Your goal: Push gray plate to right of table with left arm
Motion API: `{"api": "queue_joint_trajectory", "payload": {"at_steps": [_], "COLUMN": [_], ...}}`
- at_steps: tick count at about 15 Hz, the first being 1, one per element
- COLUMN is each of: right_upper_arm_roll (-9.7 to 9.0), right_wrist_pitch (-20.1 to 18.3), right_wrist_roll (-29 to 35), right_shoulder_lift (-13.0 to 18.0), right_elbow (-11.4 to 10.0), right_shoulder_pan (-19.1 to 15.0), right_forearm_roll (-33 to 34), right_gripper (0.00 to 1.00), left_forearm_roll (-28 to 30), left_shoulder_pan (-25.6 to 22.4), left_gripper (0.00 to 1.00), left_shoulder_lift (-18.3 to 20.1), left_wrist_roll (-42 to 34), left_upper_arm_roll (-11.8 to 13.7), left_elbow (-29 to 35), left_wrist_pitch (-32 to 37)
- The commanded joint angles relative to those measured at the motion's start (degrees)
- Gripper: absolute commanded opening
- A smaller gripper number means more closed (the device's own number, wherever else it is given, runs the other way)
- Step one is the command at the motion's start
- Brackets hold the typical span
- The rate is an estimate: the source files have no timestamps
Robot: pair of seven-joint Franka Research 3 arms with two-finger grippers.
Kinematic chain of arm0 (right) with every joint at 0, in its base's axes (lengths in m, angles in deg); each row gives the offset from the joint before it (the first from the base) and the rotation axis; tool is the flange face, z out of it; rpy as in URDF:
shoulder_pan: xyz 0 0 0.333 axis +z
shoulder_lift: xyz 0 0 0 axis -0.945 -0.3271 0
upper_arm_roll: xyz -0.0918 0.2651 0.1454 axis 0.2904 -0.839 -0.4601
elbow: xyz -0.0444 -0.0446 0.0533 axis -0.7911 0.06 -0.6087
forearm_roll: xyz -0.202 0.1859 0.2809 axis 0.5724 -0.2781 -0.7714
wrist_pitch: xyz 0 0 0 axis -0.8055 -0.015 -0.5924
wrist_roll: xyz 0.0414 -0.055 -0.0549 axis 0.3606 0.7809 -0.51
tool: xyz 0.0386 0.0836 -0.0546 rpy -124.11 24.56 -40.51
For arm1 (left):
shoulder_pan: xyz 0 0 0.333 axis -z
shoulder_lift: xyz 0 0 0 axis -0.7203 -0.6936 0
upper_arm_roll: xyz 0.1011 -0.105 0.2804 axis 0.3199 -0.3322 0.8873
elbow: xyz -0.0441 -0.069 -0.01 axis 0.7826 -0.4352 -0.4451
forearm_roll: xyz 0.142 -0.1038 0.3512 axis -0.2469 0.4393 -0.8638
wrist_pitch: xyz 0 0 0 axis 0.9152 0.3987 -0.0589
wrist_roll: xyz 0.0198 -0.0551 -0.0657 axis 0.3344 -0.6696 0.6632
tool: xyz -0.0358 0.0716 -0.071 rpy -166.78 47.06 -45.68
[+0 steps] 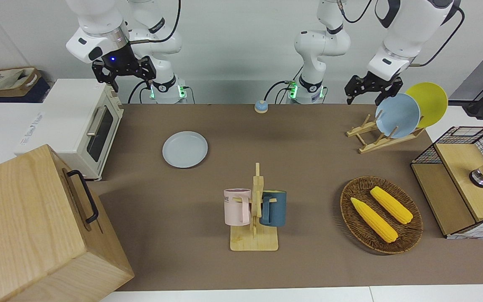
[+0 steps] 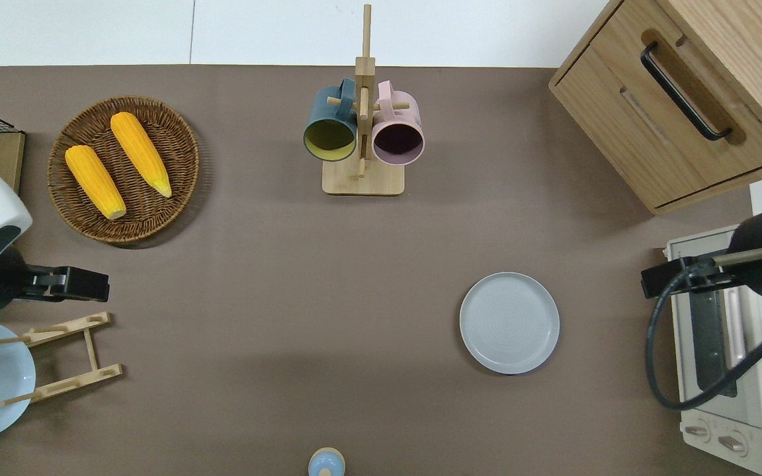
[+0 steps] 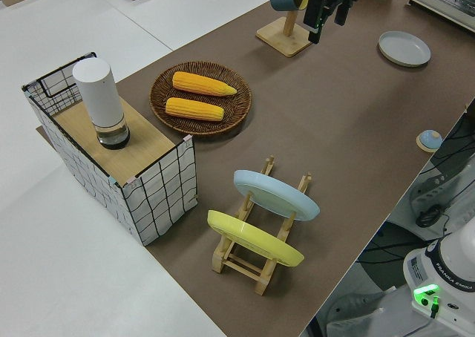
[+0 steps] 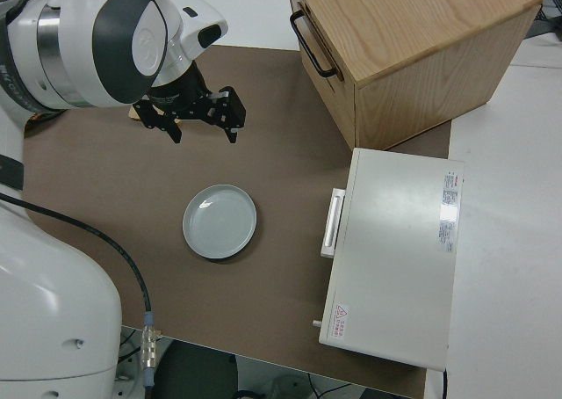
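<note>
The gray plate (image 1: 185, 149) lies flat on the brown table (image 2: 288, 264) toward the right arm's end, beside the white toaster oven (image 1: 84, 126). It also shows in the overhead view (image 2: 509, 322), the left side view (image 3: 404, 48) and the right side view (image 4: 219, 221). My left gripper (image 1: 364, 96) is open and empty, up in the air. In the overhead view it (image 2: 93, 284) is over the table between the corn basket and the plate rack, far from the gray plate. My right arm is parked, its gripper (image 1: 126, 82) open.
A mug rack (image 2: 362, 178) holds a pink and a dark blue mug. A wicker basket (image 2: 176, 132) holds two corn cobs. A wooden rack (image 1: 371, 140) carries a light-blue plate and a yellow plate. A wooden drawer cabinet (image 2: 619, 92), a wire crate (image 1: 459, 138) and a small bell (image 1: 260, 106) also stand here.
</note>
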Motion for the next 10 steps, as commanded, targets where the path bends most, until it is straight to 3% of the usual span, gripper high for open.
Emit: {"api": "queue_joint_trajectory", "payload": {"at_steps": [1, 10], "right_upper_arm_roll": [-0.92, -0.92], "right_wrist_pitch": [-0.9, -0.9], "right_wrist_roll": [0.7, 0.7], "right_shoulder_lift": [0.1, 0.1], "right_elbow": [0.5, 0.5], "right_shoulder_pan": [-1.2, -1.1], "right_forearm_roll": [-0.2, -0.2], "right_gripper": [0.983, 0.983], "left_forearm_roll": [-0.5, -1.0], "left_shoulder_pan": [-0.2, -0.9], "left_gripper": [0.99, 0.99], "left_shoulder_lift": [-0.1, -0.1], "left_wrist_roll": [-0.7, -0.6], "left_upper_arm_roll": [0.7, 0.6], "left_elbow": [-1.9, -3.0], "left_wrist_pitch": [1.4, 0.9]}}
